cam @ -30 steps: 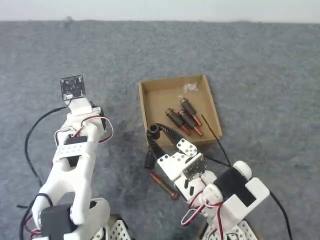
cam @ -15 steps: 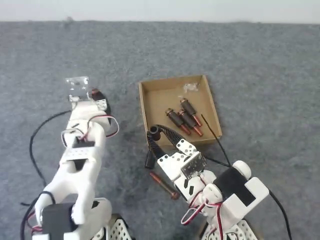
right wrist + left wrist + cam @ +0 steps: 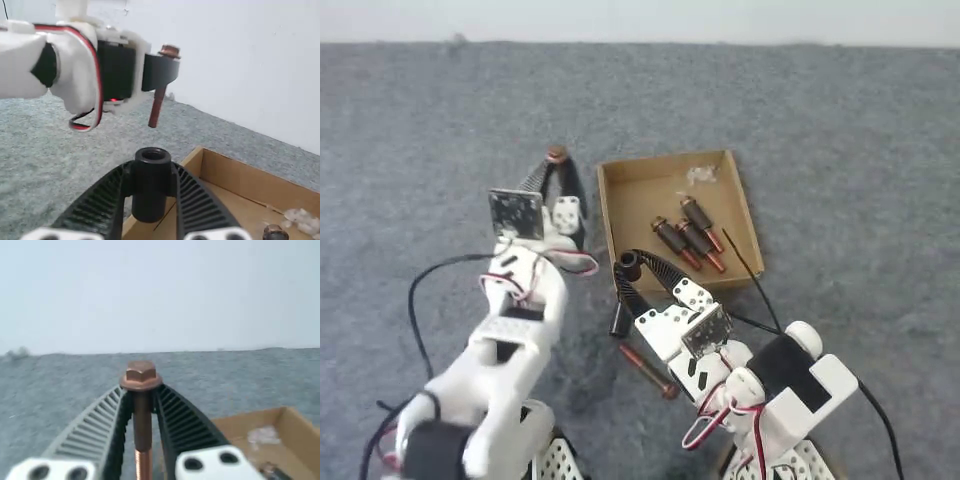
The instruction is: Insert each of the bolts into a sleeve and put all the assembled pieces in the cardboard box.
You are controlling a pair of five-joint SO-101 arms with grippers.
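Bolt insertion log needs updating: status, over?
Left pincer shut on bolt, right pincer shut on sleeve. Apart, not yet mated. Three assembled pieces in cardboard box. Loose bolt on carpet.

Arms [image 3: 505, 340]: white boxy shells; black servo blocks; perforated white brackets [image 3: 695, 295]
Fingers [image 3: 95, 427]: black, ribbed, tapering; white mounts [image 3: 210, 462] with paired round holes
Cables [image 3: 413, 310]: black leads; red-and-white wire loops [image 3: 700, 430] at the wrists

Gripped copper bolt [image 3: 142, 420] head-up, gripped black sleeve [image 3: 151, 185] upright, three assembled pieces [image 3: 688, 238] in cardboard box [image 3: 638, 172]
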